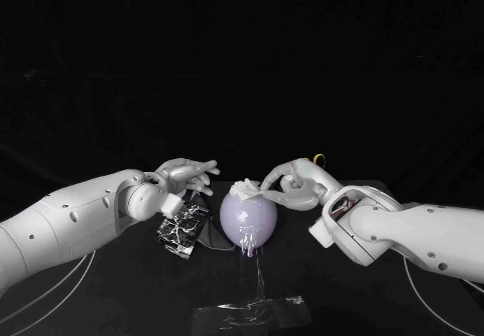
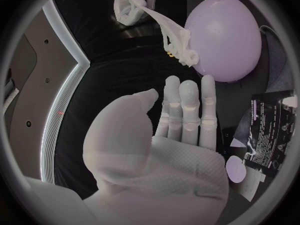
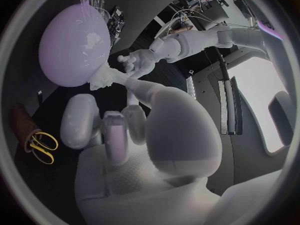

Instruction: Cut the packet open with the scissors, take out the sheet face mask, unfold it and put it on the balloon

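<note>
Sheet mask [image 1: 245,187] sits bunched on top of the balloon [image 1: 248,220], crumpled white and not spread out, w/ its folds clinging to the upper end. The right hand [image 1: 292,182] is right at it, thumb and a finger pinching the mask's edge, other fingers curled loosely. In the left wrist view a strand of mask [image 2: 178,42] is drawn taut from balloon [image 2: 225,37] to right hand [image 2: 128,2]. Left hand [image 1: 187,175] hovers just beside the balloon on the opp. side, apart from the mask, fingers stretched out, holding nothing. Balloon is pale lilac, egg-shaped, standing mid-table [image 1: 343,294] btwn the two hands. Black packet [image 1: 184,231] w/ white print lies just beside the balloon, under the left wrist. Clear film [image 1: 252,311] lies on the table nearer the robot. Scissors [image 3: 39,144], yellow-handled, sit in a brown holder [image 3: 22,127] well apart from the balloon.
</note>
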### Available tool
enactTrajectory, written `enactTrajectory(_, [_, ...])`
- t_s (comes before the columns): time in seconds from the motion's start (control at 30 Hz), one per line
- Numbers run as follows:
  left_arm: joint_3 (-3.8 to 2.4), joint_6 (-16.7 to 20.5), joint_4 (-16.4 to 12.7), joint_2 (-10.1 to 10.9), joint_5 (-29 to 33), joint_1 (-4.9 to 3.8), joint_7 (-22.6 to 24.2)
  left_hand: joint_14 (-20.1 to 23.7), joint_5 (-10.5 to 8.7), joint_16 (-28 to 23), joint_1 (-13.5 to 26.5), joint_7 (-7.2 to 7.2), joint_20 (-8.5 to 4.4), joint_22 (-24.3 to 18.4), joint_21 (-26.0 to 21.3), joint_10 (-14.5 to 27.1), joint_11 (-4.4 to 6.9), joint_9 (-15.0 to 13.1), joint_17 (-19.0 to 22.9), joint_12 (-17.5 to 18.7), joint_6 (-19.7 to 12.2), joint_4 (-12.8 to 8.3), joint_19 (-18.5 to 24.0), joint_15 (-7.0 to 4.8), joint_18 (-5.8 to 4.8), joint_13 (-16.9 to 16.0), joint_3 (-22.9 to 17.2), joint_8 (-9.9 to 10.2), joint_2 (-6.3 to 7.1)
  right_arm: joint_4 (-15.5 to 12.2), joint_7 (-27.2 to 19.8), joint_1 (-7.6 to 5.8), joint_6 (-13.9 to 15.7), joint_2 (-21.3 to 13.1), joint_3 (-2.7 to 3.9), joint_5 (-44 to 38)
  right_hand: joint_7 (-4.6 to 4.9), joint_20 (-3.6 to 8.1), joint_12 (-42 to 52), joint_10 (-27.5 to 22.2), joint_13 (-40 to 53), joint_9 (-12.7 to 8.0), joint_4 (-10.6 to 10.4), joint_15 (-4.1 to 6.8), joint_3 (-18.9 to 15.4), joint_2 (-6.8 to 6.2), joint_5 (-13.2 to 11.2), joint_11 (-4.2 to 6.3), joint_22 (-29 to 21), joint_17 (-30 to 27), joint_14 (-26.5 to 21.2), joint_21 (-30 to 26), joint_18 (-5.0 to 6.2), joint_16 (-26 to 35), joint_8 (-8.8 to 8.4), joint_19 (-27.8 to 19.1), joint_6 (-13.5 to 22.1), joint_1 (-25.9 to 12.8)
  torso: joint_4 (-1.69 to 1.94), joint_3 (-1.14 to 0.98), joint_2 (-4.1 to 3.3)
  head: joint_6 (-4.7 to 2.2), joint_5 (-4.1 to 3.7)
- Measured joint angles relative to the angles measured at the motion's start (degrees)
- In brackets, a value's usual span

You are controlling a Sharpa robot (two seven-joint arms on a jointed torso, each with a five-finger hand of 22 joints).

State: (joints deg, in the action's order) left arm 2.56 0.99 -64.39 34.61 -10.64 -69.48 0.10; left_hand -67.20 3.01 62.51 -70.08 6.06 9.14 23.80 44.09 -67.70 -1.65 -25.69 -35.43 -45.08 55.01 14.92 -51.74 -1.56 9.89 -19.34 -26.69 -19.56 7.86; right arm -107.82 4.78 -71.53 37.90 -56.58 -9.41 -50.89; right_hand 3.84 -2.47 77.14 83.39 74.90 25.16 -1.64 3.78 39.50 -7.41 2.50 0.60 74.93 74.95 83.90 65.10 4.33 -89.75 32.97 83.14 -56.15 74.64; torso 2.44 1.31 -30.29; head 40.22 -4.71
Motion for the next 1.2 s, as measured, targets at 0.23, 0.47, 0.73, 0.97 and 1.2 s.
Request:
enactTrajectory(0.23, [0.17, 0.37, -1.88, 0.56, -2.95, 0.02, 0.88, 0.49, 0.00, -0.40, -2.88, 0.79, -0.12, -0.15, -0.22, 3.40, -0.85, 0.19, 1.47, 2.01, -1.38, -0.87, -0.29, 0.34, -0.01, 1.08, -0.01, 0.74, 0.20, -3.63, -0.09, 0.24, -0.01, -3.91, -0.30, -0.52, 0.05, 0.00, 0.00, 0.00, 0.02, 0.00, 0.00, 0.00, 0.00, 0.00, 0.00, 0.00, -0.02, -0.05, 0.00, 0.00, 0.00, 0.15, -0.08, 0.00, 0.07, 0.00, 0.03, 0.07, -0.01, 0.31, 0.15])
enactTrajectory(0.47, [0.29, 1.57, -3.57, 0.89, -7.03, 0.02, 2.43, 0.37, 0.00, -0.40, -4.53, 0.83, -0.12, -0.16, -0.22, 5.31, -1.24, -0.06, 2.18, 3.91, -1.62, -1.58, -0.29, 0.68, -0.04, 2.02, -0.03, 0.74, 0.55, -6.75, -0.03, 0.35, -0.90, -7.38, -0.98, -0.74, 0.05, 0.00, 0.00, 0.16, 0.05, 0.00, 0.00, 0.00, 0.00, 0.00, 0.00, -0.16, -0.01, -0.04, 0.00, -0.04, 0.00, -0.05, -0.19, 0.00, 0.09, 0.00, 0.08, 0.07, -0.06, 0.89, 0.33])
enactTrajectory(0.73, [0.34, 3.10, -4.47, 0.87, -11.58, 0.03, 4.11, 0.17, 0.00, -0.16, -5.40, 0.91, -0.12, -0.17, -0.22, 6.00, -1.36, -0.15, 2.51, 5.03, -1.72, -1.73, -0.29, 0.88, -0.09, 2.65, 0.13, 0.74, 0.97, -9.51, -0.08, 0.41, -2.34, -9.90, -1.26, -0.33, -0.13, 0.00, 0.00, 0.16, 0.05, -0.05, 0.00, 0.00, 0.00, -0.01, -0.09, -0.16, 0.02, -0.03, 0.00, -0.04, 0.00, -0.05, 0.07, 0.00, 0.04, 0.01, -0.01, 0.01, -0.07, 1.53, 0.13])
enactTrajectory(0.97, [0.36, 4.54, -5.39, 0.59, -15.38, 0.03, 5.11, 0.21, 0.00, 0.11, -6.16, 1.05, -0.32, -0.17, -0.22, 6.50, -1.82, -0.38, 2.86, 5.84, -2.06, -2.24, -0.49, 0.93, -0.12, 3.11, 0.64, 0.74, 1.74, -10.18, -0.48, 0.43, -3.28, -11.40, -1.33, 0.45, -0.23, 0.00, 0.00, 0.15, 0.02, -0.04, 0.00, 0.00, 0.00, -0.01, -0.10, -0.15, 0.02, 0.00, 0.00, -0.05, 0.00, -0.01, 0.06, -0.01, 0.02, 0.01, -0.02, 0.01, -0.08, 1.81, -0.26])
enactTrajectory(1.2, [0.37, 6.16, -7.12, 0.17, -20.50, 0.07, 6.11, 0.16, 0.00, 0.43, -5.48, 1.65, -0.33, -0.23, -0.22, 6.84, -2.16, -1.03, 3.30, 6.41, -1.99, -2.18, -0.49, 1.29, -0.15, 3.44, 2.56, 0.26, 4.12, -7.27, -1.12, 0.86, -3.53, -8.66, -1.42, 0.71, -0.19, 0.00, 0.00, 0.14, 0.00, 0.03, 0.00, 0.00, 0.00, 0.01, 0.16, -0.14, 0.01, 0.00, 0.00, -0.05, 0.00, 0.01, 0.01, -0.01, -0.02, -0.01, -0.03, 0.01, -0.10, 1.88, -0.54])
